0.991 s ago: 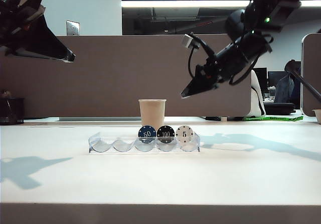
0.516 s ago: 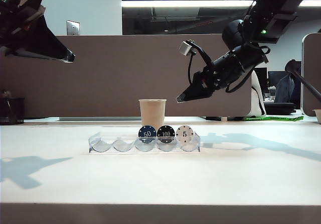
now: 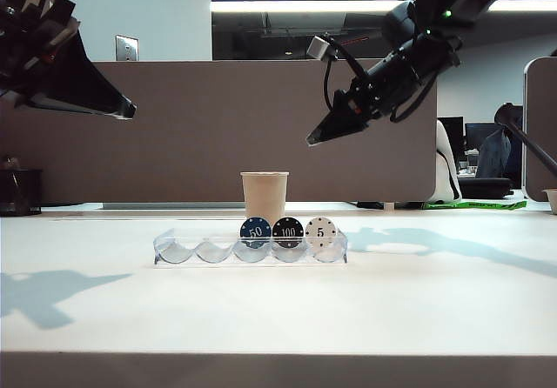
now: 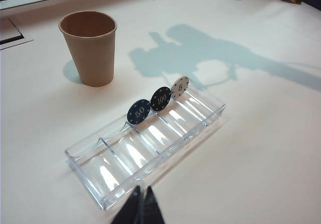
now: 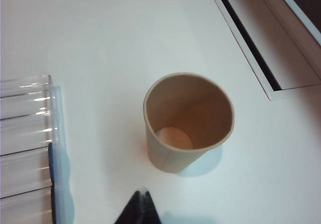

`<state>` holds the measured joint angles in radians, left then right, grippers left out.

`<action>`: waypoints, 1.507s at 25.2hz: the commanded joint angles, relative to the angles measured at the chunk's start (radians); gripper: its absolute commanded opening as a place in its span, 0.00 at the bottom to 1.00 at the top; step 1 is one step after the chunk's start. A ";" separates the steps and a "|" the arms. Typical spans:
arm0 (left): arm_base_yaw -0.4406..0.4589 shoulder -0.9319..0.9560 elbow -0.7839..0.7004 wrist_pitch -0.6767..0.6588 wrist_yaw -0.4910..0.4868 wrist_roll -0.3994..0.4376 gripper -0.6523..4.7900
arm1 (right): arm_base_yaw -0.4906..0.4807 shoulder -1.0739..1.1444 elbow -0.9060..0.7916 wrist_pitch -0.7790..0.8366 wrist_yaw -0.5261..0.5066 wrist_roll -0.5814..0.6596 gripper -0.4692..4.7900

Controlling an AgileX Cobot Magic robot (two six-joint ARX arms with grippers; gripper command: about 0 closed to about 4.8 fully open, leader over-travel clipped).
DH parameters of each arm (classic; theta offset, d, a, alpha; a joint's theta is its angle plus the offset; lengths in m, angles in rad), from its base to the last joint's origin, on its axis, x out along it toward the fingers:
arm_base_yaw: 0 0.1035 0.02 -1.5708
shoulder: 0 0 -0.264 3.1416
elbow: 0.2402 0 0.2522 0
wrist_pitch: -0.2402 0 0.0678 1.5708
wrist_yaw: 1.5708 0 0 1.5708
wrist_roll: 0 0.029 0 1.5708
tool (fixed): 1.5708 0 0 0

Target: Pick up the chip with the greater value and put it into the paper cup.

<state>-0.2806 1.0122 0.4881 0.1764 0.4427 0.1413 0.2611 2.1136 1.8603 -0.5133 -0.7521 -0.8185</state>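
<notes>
The black "100" chip (image 3: 287,230) (image 4: 161,98) stands on edge in a clear tray (image 3: 200,252) (image 4: 120,158), between a blue "50" chip (image 3: 255,230) and a white "5" chip (image 3: 320,230). The tan paper cup (image 3: 264,196) (image 4: 90,48) (image 5: 188,121) stands upright just behind the tray, and nothing lies in it. My right gripper (image 3: 312,140) (image 5: 142,196) is shut and empty. It hangs high in the air, above and to the right of the cup, pointing down-left. Far up at the left, my left gripper (image 3: 129,110) (image 4: 143,191) is shut and holds nothing.
The tray's other slots (image 4: 100,169) hold no chips, and one end of the tray (image 5: 25,133) shows in the right wrist view. A brown partition (image 3: 191,127) runs behind the table. A recessed slot (image 5: 251,48) in the table lies beyond the cup.
My right gripper has risen, staying above and right of the cup. The left arm has barely shifted. Chips, tray and cup have not moved.
</notes>
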 commanded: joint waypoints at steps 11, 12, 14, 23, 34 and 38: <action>0.000 -0.002 0.003 0.014 0.007 0.001 0.11 | 0.070 0.101 0.155 -0.288 0.071 -0.056 0.09; 0.000 -0.002 0.003 0.013 0.007 0.001 0.11 | 0.077 0.101 0.155 -0.303 0.082 -0.064 0.09; 0.000 -0.002 0.002 0.013 0.007 0.001 0.11 | 0.103 0.101 0.154 -0.340 0.118 -0.112 0.09; 0.000 -0.002 0.003 0.013 0.007 0.001 0.11 | 0.170 0.101 0.154 -0.389 0.290 -0.215 0.27; 0.001 -0.002 0.003 0.013 0.006 0.001 0.11 | 0.173 0.101 0.155 -0.499 0.290 -0.314 0.48; 0.001 -0.002 0.003 0.013 0.006 0.001 0.11 | 0.173 0.101 0.154 -0.496 0.291 -0.340 0.49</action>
<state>-0.2806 1.0122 0.4881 0.1799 0.4431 0.1413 0.4328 2.2211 2.0113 -1.0107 -0.4564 -1.1378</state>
